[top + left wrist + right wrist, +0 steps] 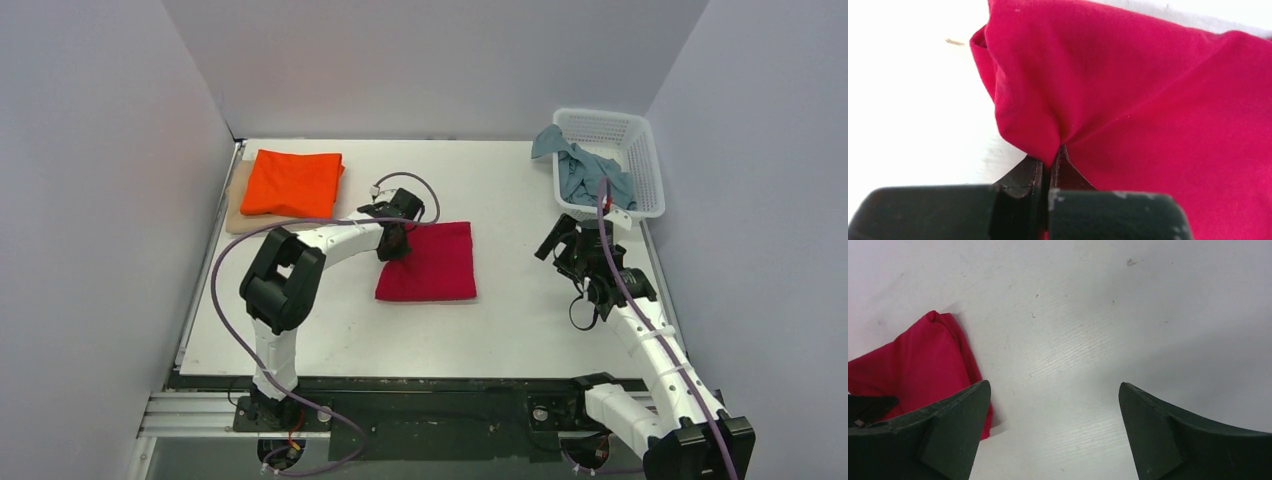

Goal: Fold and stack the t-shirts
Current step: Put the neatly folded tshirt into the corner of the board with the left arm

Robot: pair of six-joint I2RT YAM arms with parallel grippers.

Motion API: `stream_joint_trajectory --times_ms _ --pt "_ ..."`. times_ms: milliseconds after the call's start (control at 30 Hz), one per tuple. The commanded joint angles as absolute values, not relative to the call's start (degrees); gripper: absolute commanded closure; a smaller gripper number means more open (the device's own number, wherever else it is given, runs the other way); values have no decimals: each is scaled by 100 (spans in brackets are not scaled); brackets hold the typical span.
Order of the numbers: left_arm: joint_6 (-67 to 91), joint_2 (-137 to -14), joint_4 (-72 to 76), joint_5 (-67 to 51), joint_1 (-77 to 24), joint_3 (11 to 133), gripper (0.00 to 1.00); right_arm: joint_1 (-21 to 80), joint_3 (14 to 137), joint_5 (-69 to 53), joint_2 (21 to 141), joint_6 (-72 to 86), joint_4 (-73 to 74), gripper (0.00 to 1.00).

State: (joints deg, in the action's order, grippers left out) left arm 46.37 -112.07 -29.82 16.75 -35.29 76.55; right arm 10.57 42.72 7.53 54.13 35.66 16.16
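Top external: folded crimson t-shirt (430,264) lies mid-table. A folded orange t-shirt (292,183) sits at its 10 o'clock, stacked on a beige t-shirt (236,214). A grey-blue t-shirt (583,172) hangs over the rim of the white lattice basket (632,140) at 2 o'clock.
Left gripper, top external: at the crimson shirt's 10 o'clock corner; the wrist hides the grip.
Left wrist only: left gripper (1052,159) jaws pressed together, pinching a bunched fold of crimson cloth. Creases fan out from the tips.
Right wrist only: right gripper (1055,390) jaws spread wide, with only bare table (1088,330) between them.
Crimson shirt vs right jaws: one corner lies at 9 o'clock, outside the gap, partly behind that finger.
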Motion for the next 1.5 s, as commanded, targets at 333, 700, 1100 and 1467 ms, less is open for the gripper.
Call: stream_joint_trajectory --times_ms 333,700,1100,1467 --pt "587 -11097 -2708 3615 -2782 9282 100 931 4156 808 5380 2689 1734 6" --pt "-1569 -10968 -2063 3798 -2003 9822 100 907 4063 1066 5547 2646 1598 6" --pt "-2241 -10484 -2293 2835 -1405 10306 100 808 4011 1057 5921 2679 1486 6" --pt "-1887 -10221 -3007 1980 -1373 11143 100 728 4001 1137 5989 2733 1468 6"
